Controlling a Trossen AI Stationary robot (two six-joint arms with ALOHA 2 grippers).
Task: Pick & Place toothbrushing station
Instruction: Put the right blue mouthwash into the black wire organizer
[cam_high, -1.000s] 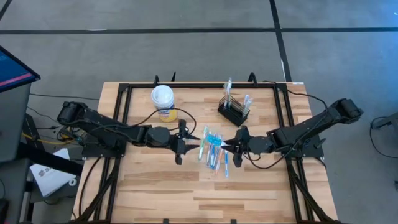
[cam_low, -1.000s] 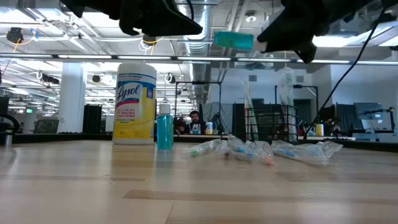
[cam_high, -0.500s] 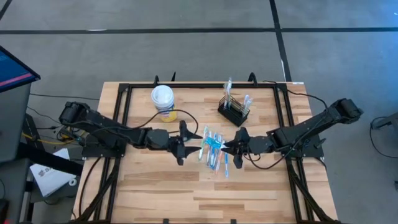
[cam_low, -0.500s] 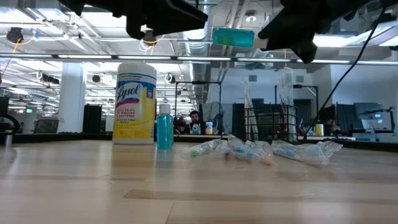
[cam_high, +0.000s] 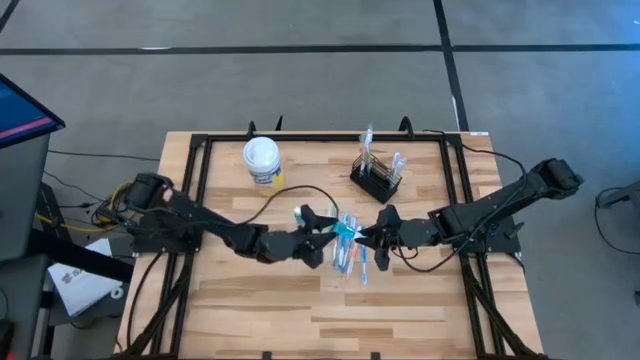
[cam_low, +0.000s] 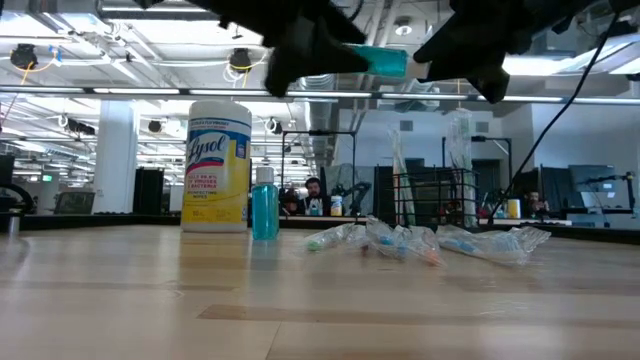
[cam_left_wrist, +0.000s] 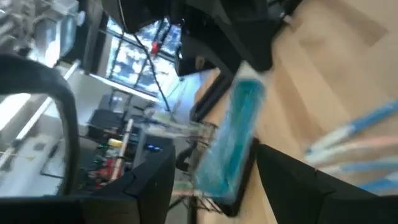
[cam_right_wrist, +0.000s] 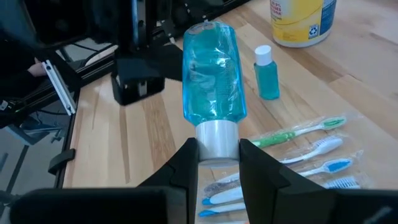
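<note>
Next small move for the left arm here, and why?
Probably close the left end effector on the blue bottle. The right end effector holds it by its white cap above the table, and the open left one has the bottle's body between its fingers, so a handover looks ready.

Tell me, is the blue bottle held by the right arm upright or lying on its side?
On its side. The blue bottle sticks out level from the right gripper, whose fingers clamp its white cap, above the table.
</note>
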